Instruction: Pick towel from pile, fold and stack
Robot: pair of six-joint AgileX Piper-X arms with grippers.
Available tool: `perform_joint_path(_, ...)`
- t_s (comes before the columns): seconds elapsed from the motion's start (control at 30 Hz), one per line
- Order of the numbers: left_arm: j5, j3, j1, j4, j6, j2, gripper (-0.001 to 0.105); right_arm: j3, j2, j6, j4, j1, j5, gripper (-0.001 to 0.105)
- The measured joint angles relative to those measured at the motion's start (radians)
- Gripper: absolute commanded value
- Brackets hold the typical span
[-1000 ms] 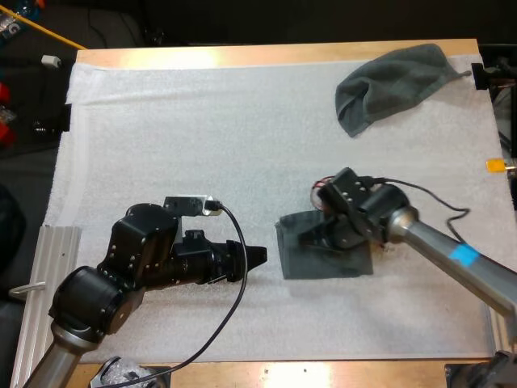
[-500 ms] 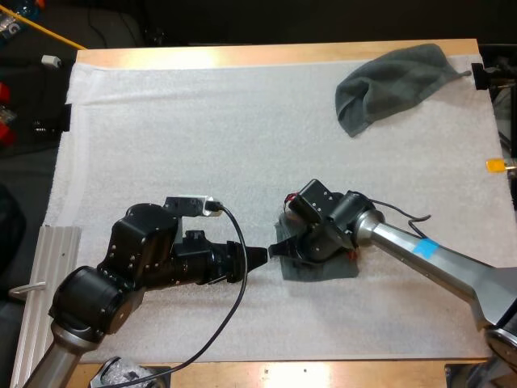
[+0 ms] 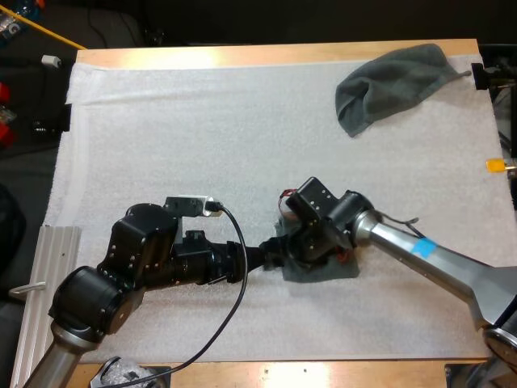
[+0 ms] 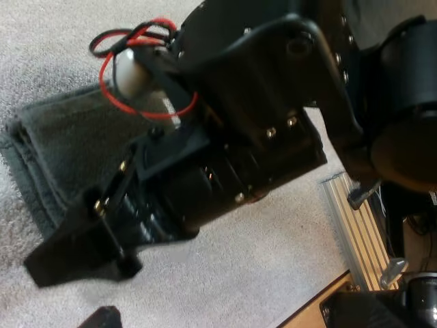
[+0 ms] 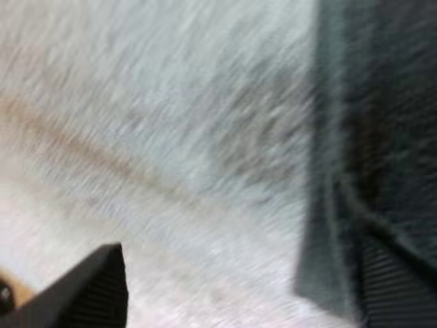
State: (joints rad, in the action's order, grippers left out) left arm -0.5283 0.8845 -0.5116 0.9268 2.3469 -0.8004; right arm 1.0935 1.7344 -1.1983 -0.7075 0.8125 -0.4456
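My right gripper (image 3: 284, 247) is low over the folded towel (image 3: 338, 269), a little right of the middle of the high view, and it hides most of the towel. In the right wrist view its fingers (image 5: 95, 290) stand wide apart, one over the white mat (image 3: 202, 137) and one at the towel's edge, holding nothing. My left gripper (image 3: 263, 256) points at the right gripper and is well above it. It is open. The crumpled towel (image 3: 396, 81) lies in the upper right.

1. Mat (image 3: 202, 121): white, finely fuzzy texture.
2. Table (image 3: 275, 55) bordering the mat: light wood.
3. Folded towel (image 3: 339, 271) on the mat: dark grey-green.
4. Crumpled towel (image 3: 396, 85) at the mat's far right corner: the same grey-green.
5. Right gripper (image 3: 283, 246): black, with ribbed fingers (image 5: 392, 287).
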Motion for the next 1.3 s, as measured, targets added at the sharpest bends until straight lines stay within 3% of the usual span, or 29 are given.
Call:
perform_joint_path(0.3, 0.000, 0.000, 0.000, 0.000, 0.000, 0.000, 0.068, 0.002, 0.000, 0.027, 0.090, 0.085, 0.028, 0.068)
perform_joint_path(0.47, -0.003, 0.000, 0.000, 0.000, -0.005, 0.000, 0.068, 0.024, 0.000, 0.027, 0.060, 0.085, 0.147, 0.068)
perform_joint_path(0.7, -0.022, 0.000, 0.000, 0.001, -0.012, 0.000, 0.068, 0.055, -0.046, -0.047, -0.069, 0.085, 0.295, 0.068)
perform_joint_path(1.07, -0.022, 0.000, 0.000, 0.013, -0.063, 0.000, 0.068, 0.158, -0.210, -0.230, -0.362, 0.085, 0.618, 0.068)
perform_joint_path(1.3, -0.022, 0.000, 0.000, 0.014, -0.080, 0.000, 0.068, 0.162, -0.414, -0.244, -0.482, 0.085, 0.660, 0.068)
